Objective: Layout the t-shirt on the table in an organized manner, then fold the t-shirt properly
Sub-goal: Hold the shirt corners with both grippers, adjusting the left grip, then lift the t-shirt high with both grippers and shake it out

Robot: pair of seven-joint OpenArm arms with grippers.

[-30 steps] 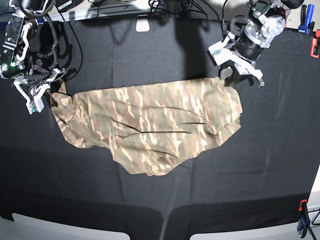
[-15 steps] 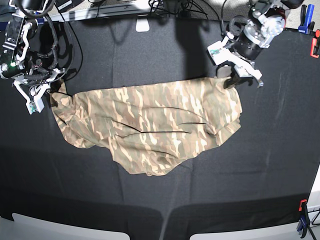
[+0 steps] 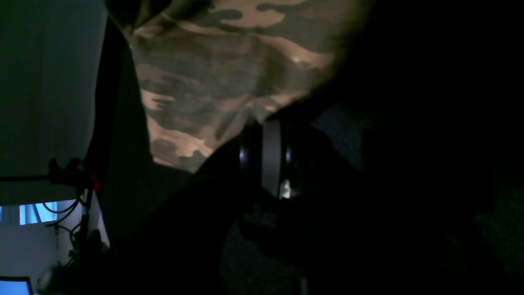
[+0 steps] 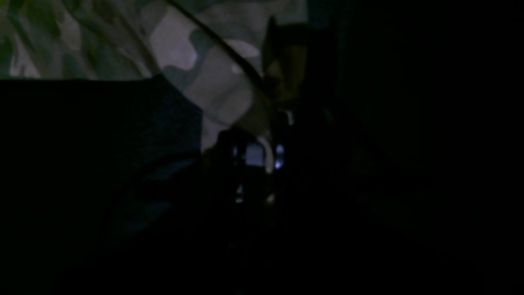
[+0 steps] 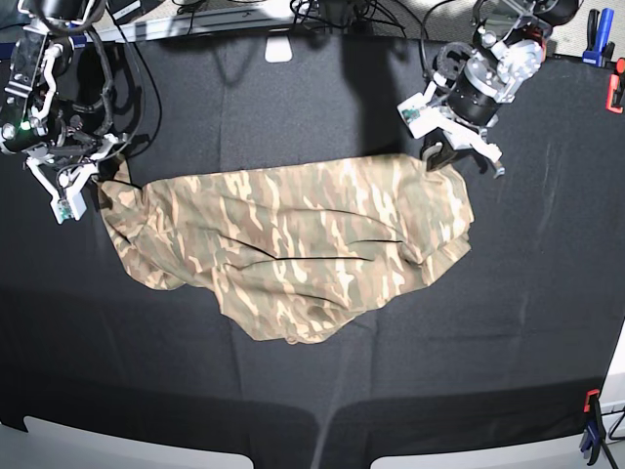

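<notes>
The camouflage t-shirt lies crumpled and spread sideways across the middle of the black table. At the shirt's upper right corner, my left gripper is shut on the hem. In the left wrist view the fabric runs right down into the left gripper. My right gripper is shut on the shirt's far left corner. The right wrist view is very dark, but it shows cloth leading into the right gripper.
A blue clamp and a red clamp sit at the back right edge. Another clamp is at the front right corner. A white block and cables lie along the back edge.
The left gripper was partly open over the shirt's upper right corner, then closed on it while shifting slightly down and left. The right arm and the shirt have stayed put.
</notes>
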